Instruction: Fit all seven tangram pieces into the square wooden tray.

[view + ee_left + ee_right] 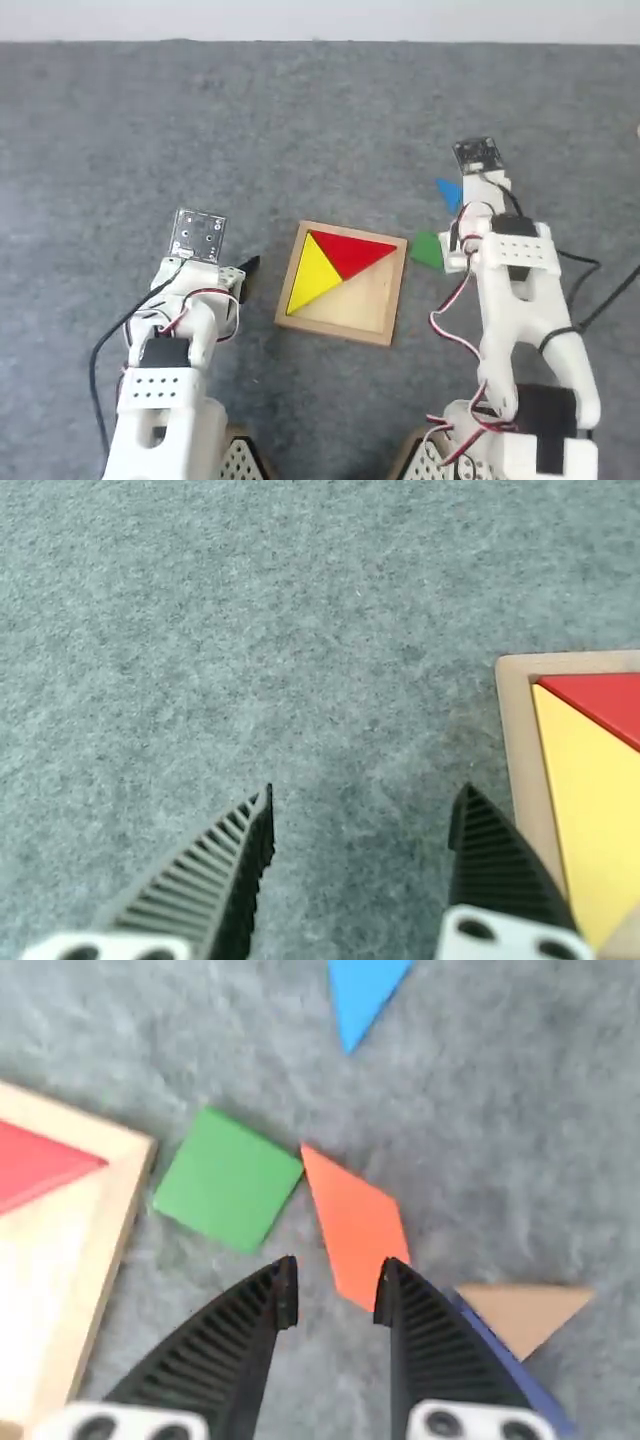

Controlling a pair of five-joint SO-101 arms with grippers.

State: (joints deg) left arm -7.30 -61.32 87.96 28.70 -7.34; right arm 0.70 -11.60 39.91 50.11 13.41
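The square wooden tray (392, 300) lies mid-table holding a red triangle (352, 250) and a yellow triangle (312, 274). My left gripper (362, 815) is open over bare carpet just left of the tray (515, 750), nothing between its fingers. My right gripper (335, 1278) is open, its tips straddling the near end of an orange parallelogram (355, 1222). A green square (228, 1178) lies between that piece and the tray corner (95, 1220). A blue triangle (362, 992) lies farther out, and a tan triangle (522, 1310) lies beside one finger. The green square (427, 249) and blue triangle (449, 191) also show from above.
Grey carpet covers the table. Part of a dark blue piece (500, 1355) peeks out behind my right gripper's finger. Black and red cables trail from both arms near the table's front. Open carpet stretches behind the tray and to the far left.
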